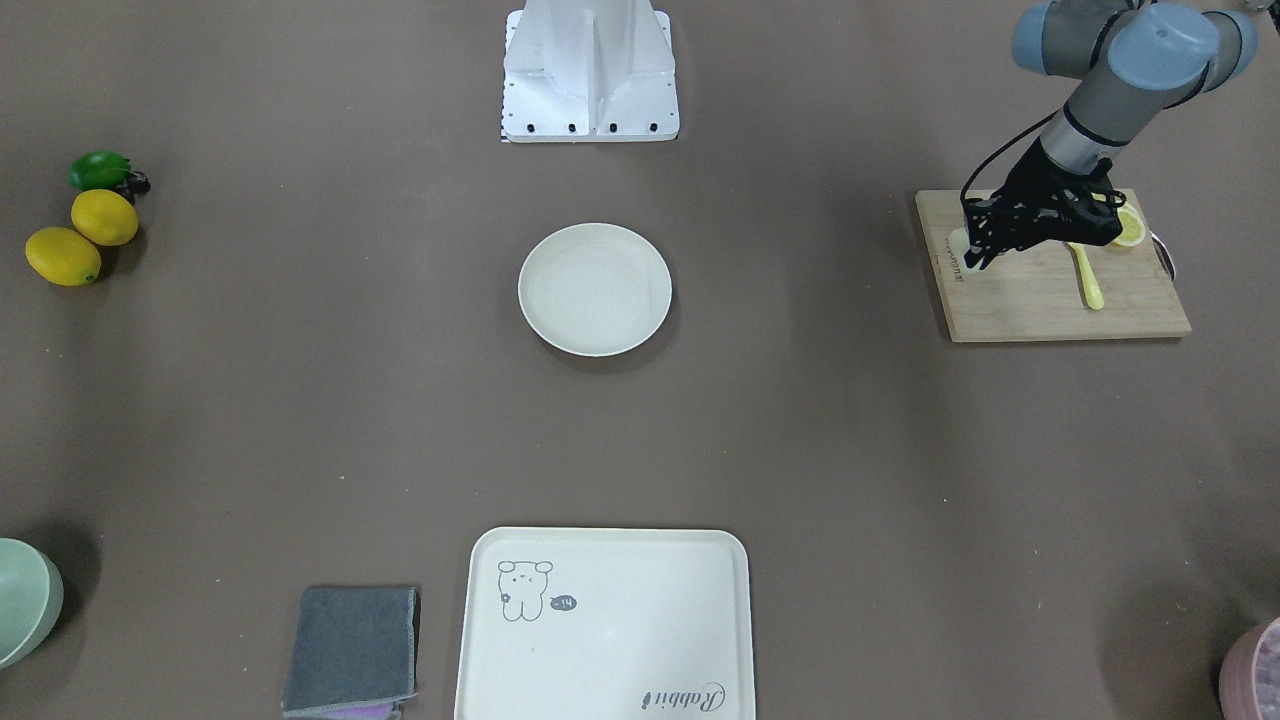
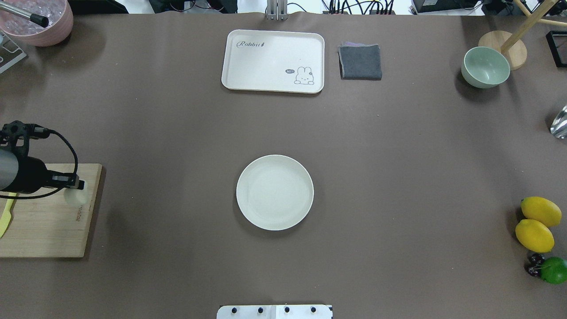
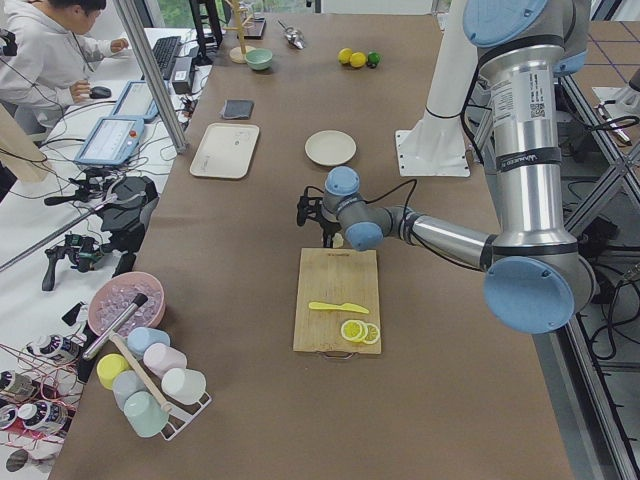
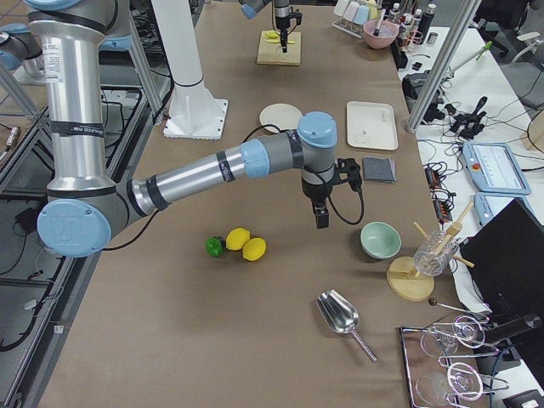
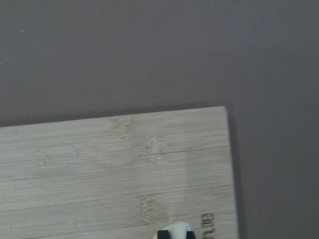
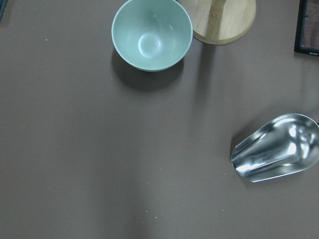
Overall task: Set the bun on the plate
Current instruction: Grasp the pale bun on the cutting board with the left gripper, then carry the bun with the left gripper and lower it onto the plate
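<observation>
The bun, a small pale cream lump, sits at the tips of my left gripper, which is shut on it over the right corner of the wooden cutting board. In the left wrist view the bun peeks in at the bottom edge between two black fingertips. The round cream-white plate lies at the table's middle with nothing on it, well to the right of the board. My right gripper shows only in the exterior right view, hanging above the table near the green bowl; it is open.
A yellow knife and lemon slices lie on the board. At the far side are a cream tray, a grey cloth and a green bowl. Lemons and a metal scoop sit at the right.
</observation>
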`<state>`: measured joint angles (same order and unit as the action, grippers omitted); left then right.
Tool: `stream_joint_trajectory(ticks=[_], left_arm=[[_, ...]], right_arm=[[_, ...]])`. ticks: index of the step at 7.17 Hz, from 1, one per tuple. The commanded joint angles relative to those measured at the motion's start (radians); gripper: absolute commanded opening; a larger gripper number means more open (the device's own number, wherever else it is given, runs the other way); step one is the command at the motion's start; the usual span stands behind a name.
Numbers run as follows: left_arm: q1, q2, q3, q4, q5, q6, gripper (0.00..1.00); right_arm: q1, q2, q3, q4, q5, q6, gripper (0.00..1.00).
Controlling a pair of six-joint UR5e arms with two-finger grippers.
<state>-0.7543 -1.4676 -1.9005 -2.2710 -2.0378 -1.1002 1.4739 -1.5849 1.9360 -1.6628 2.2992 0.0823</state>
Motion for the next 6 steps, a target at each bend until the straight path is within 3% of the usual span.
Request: stream_joint_trajectory(ticks=[1, 3, 5, 6], left_arm=[[0.076, -0.266, 0.007, 0.107, 0.019, -0.252, 0.00], [0.190, -0.545, 0.078, 0.313, 0.165, -0.376, 0.00], [0.284, -0.695, 0.209, 0.318, 0.269, -0.434, 0.00], [0.300, -0.717, 0.234, 0.317, 0.281, -0.437, 0.21]], right_arm=[[0.063, -0.068, 0.001, 0.002, -0.003, -0.068, 1.00], [0.098, -0.107, 0.003, 0.006, -0.010, -0.084, 1.00], [0.105, -0.125, -0.003, 0.008, -0.009, -0.134, 1.00], [0.106, -0.130, -0.005, 0.009, -0.010, -0.134, 1.00]])
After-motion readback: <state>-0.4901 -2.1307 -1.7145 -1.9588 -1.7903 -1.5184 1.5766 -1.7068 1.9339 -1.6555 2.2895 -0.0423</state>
